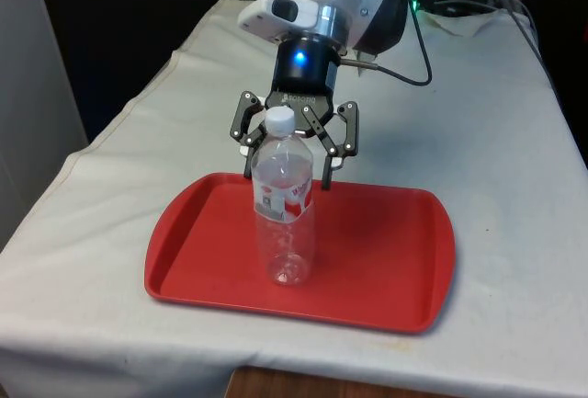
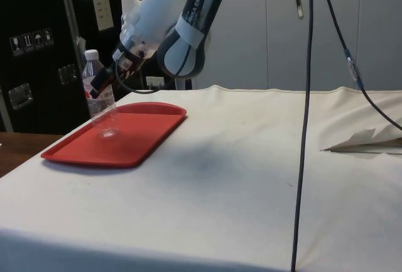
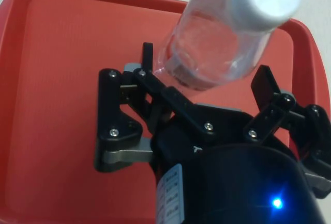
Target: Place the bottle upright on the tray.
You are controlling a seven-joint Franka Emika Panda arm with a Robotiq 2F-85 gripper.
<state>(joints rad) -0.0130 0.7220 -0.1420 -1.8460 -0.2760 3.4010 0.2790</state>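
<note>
While the bottle [image 1: 284, 205] stood upright on the red tray [image 1: 386, 260], toward the front view's left of its middle, the gripper [image 1: 292, 145] sat behind its upper part with fingers spread wide, apparently clear of the plastic. The step in hand looked like release and retreat. Backing straight away, without brushing the white cap [image 1: 280, 119], seemed wisest; an empty bottle tips easily.

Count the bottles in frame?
1. A clear bottle with a white cap stands upright on the red tray, between the open pincer fingers.
</note>
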